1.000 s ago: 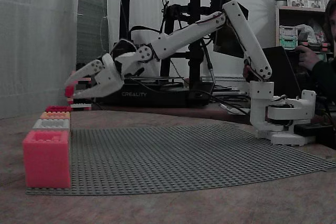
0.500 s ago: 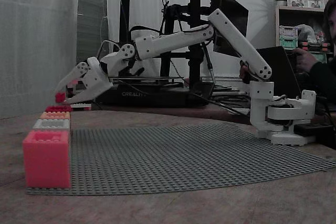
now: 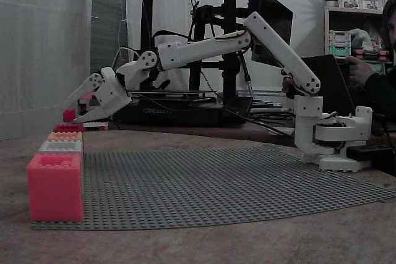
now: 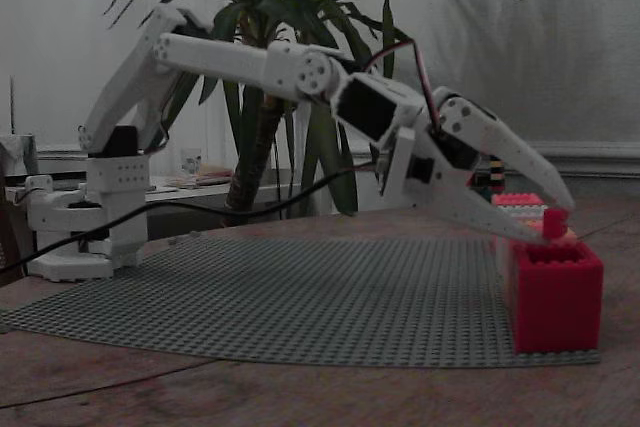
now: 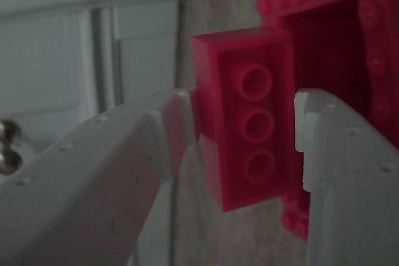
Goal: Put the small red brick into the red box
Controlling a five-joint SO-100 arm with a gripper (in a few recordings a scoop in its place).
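Note:
My white gripper (image 3: 70, 114) is shut on the small red brick (image 3: 68, 115) and holds it just above the far end of the box row. The red box (image 3: 68, 128) lies right beneath it, last in line behind the orange box (image 3: 65, 135), grey box (image 3: 60, 146) and pink-coral box (image 3: 54, 187). From the opposite side, the small red brick (image 4: 554, 224) hangs over the open top of the red box (image 4: 555, 292) with the gripper (image 4: 557, 215) tilted down onto it. In the wrist view the small red brick (image 5: 246, 123) shows its hollow underside between both fingers (image 5: 112, 172), with the red box (image 5: 336, 42) behind.
A grey studded baseplate (image 3: 223, 180) covers the table and carries the boxes along its left edge. The arm's base (image 3: 331, 137) stands at the right. A black 3D printer (image 3: 185, 47) stands behind, a potted plant (image 4: 270, 67) on the other side, and a person (image 3: 377, 72) sits at far right.
The gripper has crept a little left and down with the brick, staying just over the red box. In the last half second it barely moved.

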